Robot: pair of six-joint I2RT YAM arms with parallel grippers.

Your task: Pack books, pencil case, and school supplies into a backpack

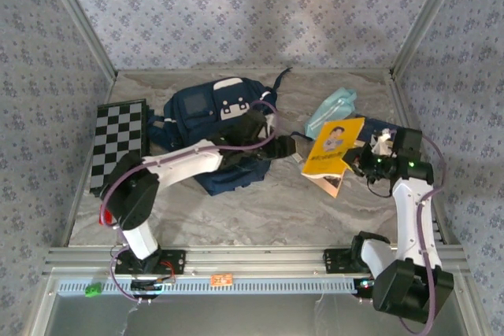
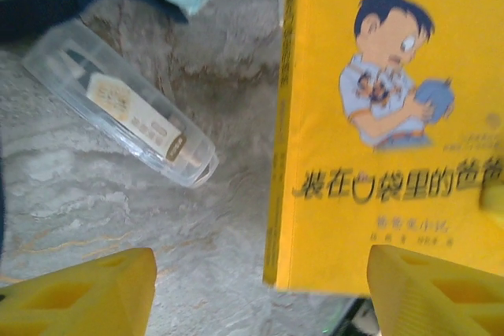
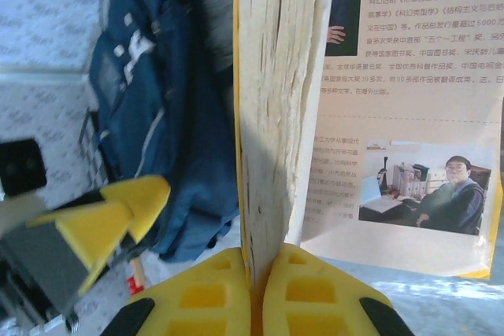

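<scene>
Left wrist: left end effector (image 2: 260, 297) spread near yellow book (image 2: 378, 116) 装在口袋里的爸爸, pinched by right end effector (image 3: 256, 289).

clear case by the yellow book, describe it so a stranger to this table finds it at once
Find the navy backpack, then the yellow book to its right. On the tabletop between them, left of the book's spine, lies the clear case: a small see-through oblong with a pale label inside, unlike the opaque mint pouch nearby.
</scene>
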